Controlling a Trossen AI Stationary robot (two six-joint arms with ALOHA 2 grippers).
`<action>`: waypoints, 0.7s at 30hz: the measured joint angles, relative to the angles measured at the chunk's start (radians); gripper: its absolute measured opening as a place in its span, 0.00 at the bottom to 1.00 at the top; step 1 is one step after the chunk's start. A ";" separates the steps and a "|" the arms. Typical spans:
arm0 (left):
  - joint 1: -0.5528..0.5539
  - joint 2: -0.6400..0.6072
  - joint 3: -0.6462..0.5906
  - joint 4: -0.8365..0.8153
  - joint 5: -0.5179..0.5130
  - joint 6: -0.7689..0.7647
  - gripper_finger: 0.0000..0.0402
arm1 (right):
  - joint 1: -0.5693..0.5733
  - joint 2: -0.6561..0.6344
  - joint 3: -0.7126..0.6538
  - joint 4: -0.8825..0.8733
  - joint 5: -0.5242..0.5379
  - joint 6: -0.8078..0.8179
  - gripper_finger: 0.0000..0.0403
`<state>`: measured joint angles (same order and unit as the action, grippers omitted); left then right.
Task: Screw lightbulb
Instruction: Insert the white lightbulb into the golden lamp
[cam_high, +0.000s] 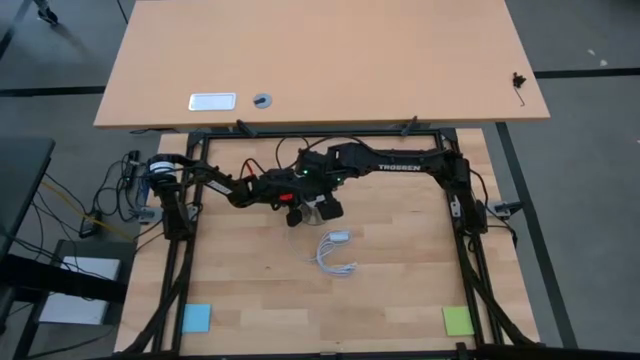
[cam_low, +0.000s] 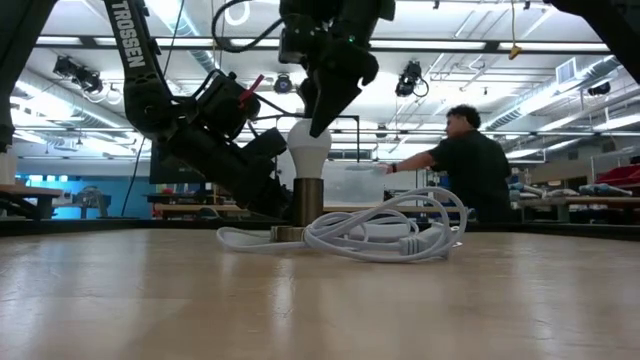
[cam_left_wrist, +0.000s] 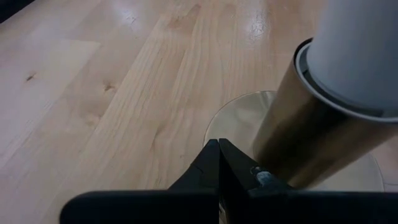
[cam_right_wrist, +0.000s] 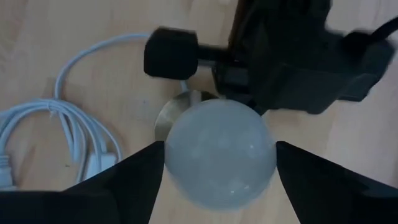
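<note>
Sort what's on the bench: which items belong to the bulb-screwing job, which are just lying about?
In the job:
- lightbulb, seated in the socket
- right gripper, fingers around the bulb from above
- left gripper, shut, against the socket's base disc
- coiled white cord, the socket's own

Lying about:
- blue sticky note
- green sticky note

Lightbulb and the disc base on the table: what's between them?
A brass-coloured upright socket tube, seen in the low view: the lightbulb sits in its top, and the tube stands on the disc base.
</note>
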<state>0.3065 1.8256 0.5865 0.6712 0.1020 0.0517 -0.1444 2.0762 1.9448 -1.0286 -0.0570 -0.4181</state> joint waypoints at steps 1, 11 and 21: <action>0.000 0.000 0.000 0.000 0.000 0.000 0.01 | 0.000 0.000 -0.008 0.003 0.000 0.000 0.76; 0.000 0.000 0.000 0.000 0.001 0.000 0.01 | 0.005 -0.003 -0.025 0.024 0.022 0.397 0.71; -0.001 0.000 0.000 0.000 0.010 0.000 0.01 | 0.056 -0.001 -0.030 0.027 0.081 0.716 0.77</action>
<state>0.3054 1.8258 0.5869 0.6710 0.1116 0.0513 -0.0886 2.0757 1.9151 -1.0020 0.0242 0.2976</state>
